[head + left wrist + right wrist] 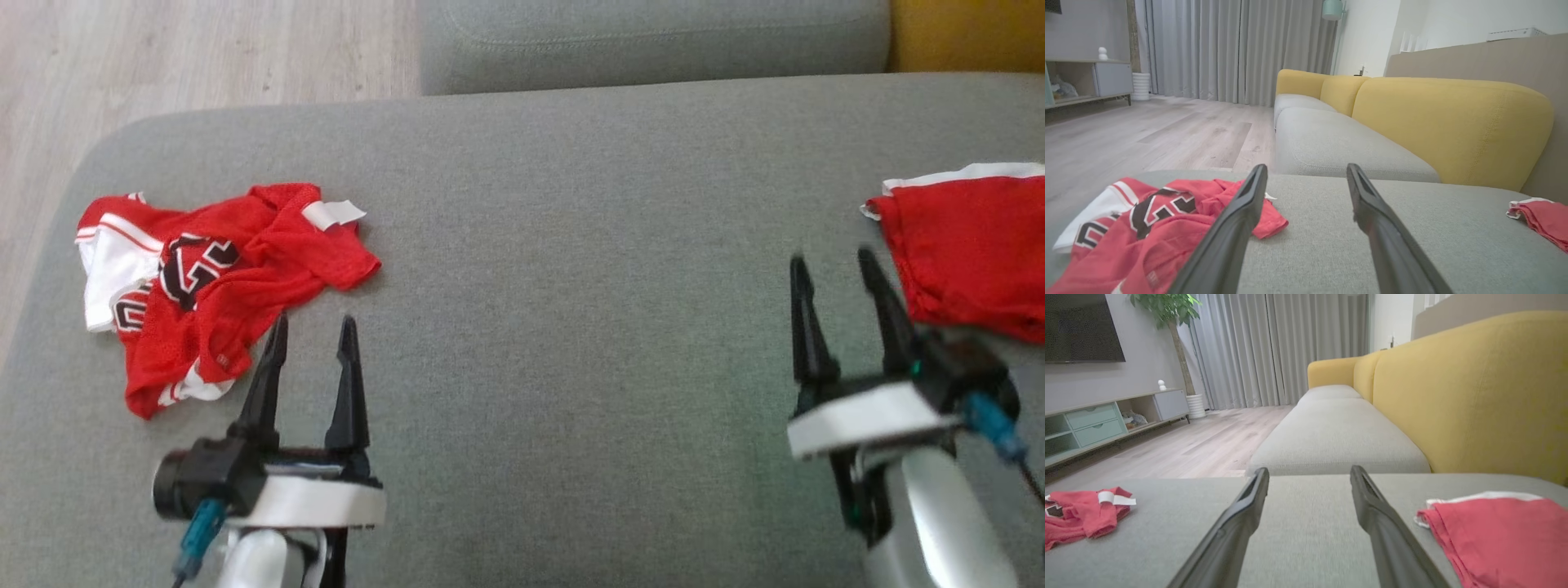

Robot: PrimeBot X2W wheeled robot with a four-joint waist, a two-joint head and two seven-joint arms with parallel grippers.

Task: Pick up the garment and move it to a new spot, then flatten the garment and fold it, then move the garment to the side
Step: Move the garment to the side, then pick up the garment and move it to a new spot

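Soft even daylight — slight blur, edge distortion

Grey-seated yellow-backed sofa, pale wood floor, grey curtains.

Red jersey crumpled, cushion left side; other red garment folded, far right.

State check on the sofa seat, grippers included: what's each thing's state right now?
crumpled jersey: bunched in a heap, unheld
red garment on the right: lying flat, looks folded, unheld
left gripper: open, empty
right gripper: open, empty
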